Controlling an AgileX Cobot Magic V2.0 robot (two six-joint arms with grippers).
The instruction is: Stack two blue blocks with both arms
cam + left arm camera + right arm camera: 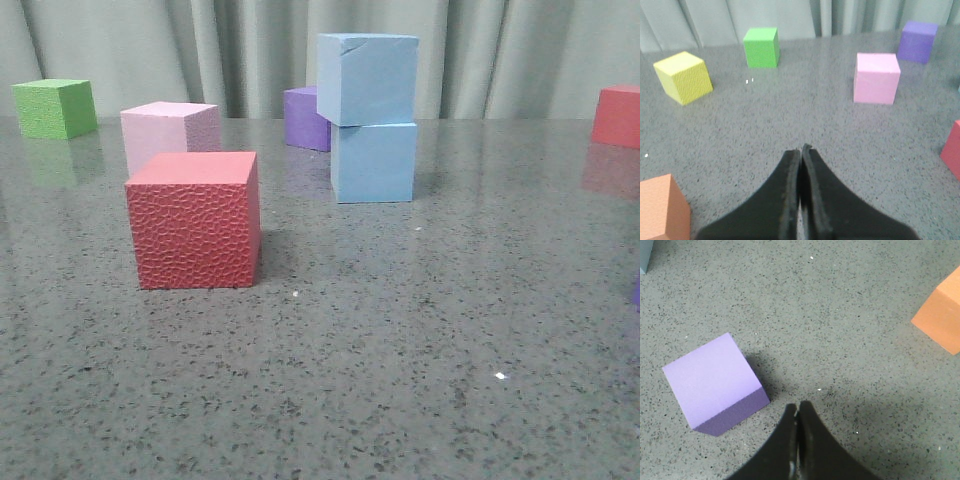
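Overhead, left gripper (801, 150) and right gripper (797, 407) hang pinched closed, empty.

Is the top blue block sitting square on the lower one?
Not quite. The top block rests on the lower block but is shifted left and slightly twisted.

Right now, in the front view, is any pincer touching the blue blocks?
No, the upper blue block rests on the lower blue block with no pincer near them.

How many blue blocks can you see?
2. The lower blue block sits on the table behind and to the right of the red block. The upper blue block rests on top of it, shifted a little left. More could be out of view.
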